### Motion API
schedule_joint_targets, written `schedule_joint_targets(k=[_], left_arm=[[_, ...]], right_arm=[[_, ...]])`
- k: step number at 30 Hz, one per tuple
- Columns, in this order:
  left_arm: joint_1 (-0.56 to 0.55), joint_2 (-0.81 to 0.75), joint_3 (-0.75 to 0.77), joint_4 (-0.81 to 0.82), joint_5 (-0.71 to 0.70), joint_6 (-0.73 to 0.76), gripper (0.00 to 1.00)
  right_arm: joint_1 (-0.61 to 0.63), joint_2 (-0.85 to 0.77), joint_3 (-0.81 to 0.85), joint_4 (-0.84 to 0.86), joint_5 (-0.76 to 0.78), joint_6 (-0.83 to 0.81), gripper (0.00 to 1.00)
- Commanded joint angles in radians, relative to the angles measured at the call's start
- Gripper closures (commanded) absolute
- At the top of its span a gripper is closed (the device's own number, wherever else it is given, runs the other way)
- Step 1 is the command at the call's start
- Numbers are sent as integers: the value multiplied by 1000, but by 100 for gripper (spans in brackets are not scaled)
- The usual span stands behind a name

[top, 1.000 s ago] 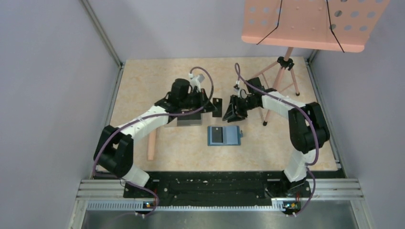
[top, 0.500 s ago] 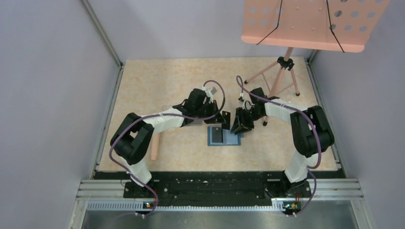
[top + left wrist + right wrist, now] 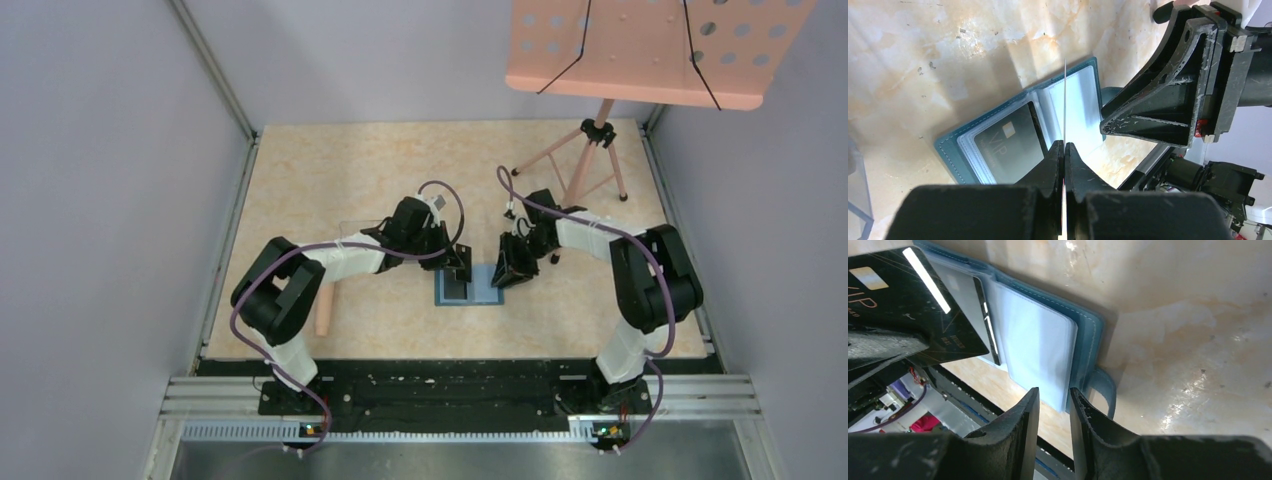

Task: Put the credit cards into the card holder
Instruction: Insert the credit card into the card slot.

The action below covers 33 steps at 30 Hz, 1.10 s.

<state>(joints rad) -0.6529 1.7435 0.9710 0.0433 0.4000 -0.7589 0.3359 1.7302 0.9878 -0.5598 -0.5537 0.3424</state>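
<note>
Left gripper (image 3: 1064, 145): jaws pinched tight on one black card (image 3: 1065, 95), held edge-on above the open wallet (image 3: 945, 152). Right gripper (image 3: 1054, 395): jaws a narrow slit apart, nothing visibly held, tips just at the right edge of the wallet's clear sleeve (image 3: 1038, 345). Wallet: lies flat and open at centre frame in the top view, a second black card (image 3: 1008, 145) in its left pocket and the right pocket showing pale blue; tabletop (image 3: 330, 170) shows all round it, with a wooden stick (image 3: 322, 308) at lower left and a tripod (image 3: 585, 165) at upper right, both well apart.
</note>
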Motion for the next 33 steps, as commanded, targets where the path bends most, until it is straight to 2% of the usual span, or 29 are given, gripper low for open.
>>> schedule_joint_targets(k=[1,15,33], left_arm=[[-4,-6,-7,23,-15,-7,100],[-4,64,-6,41,8,-57,100],[-5,18,-84,176,49,-179,100]], right_arm=[[-12,-57,-15,-2,47,13,72],[-54,-79,-95,53,42,89,75],[-59,-85,-152,94,6,121,76]])
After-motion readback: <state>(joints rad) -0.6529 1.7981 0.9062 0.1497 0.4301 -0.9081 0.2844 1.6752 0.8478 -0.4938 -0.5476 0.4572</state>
